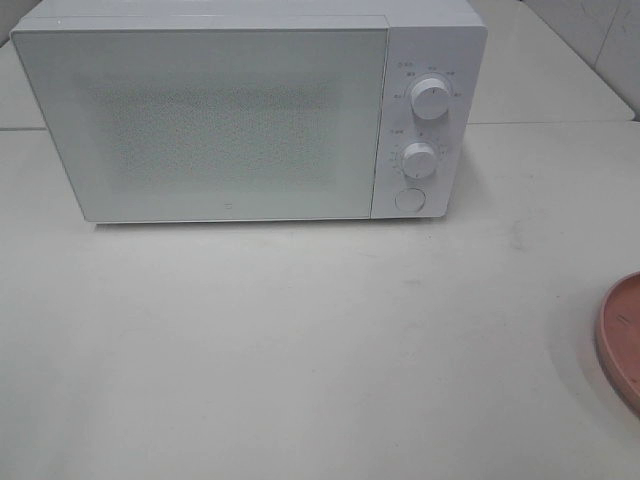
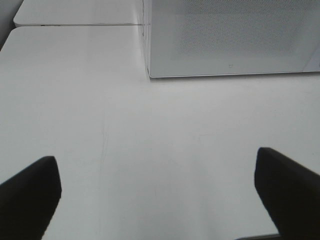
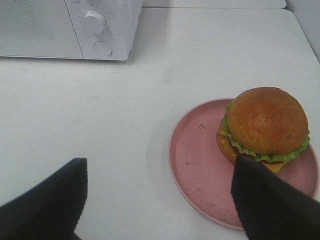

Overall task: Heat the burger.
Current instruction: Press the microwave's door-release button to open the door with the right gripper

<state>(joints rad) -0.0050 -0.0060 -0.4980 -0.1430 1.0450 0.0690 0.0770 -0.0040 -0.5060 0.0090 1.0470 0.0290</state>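
The burger (image 3: pixel 265 125), a glossy golden-brown round bun over green lettuce with red and yellow layers, sits upright on a round pink plate (image 3: pixel 195 150), toward the side of the plate farther from the microwave. That plate rests on the pale bench (image 1: pixel 300 350), in front of the boxy white microwave (image 1: pixel 220 120) and out past its control-panel end, well apart from it; the high camera catches only the plate's rim (image 1: pixel 622 335). The microwave's frosted door (image 1: pixel 200 125) is shut, and beside it stand 2 white dials (image 1: pixel 430 98) above 1 round button (image 1: pixel 410 199). The right gripper (image 3: pixel 160 172) hangs over the bench in front of the microwave with its 2 dark fingers (image 3: pixel 47 200) spread wide and nothing between them. The burger is not between them; it lies just beyond the finger farther from the microwave, which covers the plate's near rim. The left gripper (image 2: pixel 156 162) is also spread wide and empty, facing the door's corner at the end away from the dials. The task looks to be at its opening step, since the burger is not yet inside. The next move probably calls for getting the door open, perhaps with the round button. The right gripper would have to shift sideways, away from the microwave, to straddle the burger or the plate.
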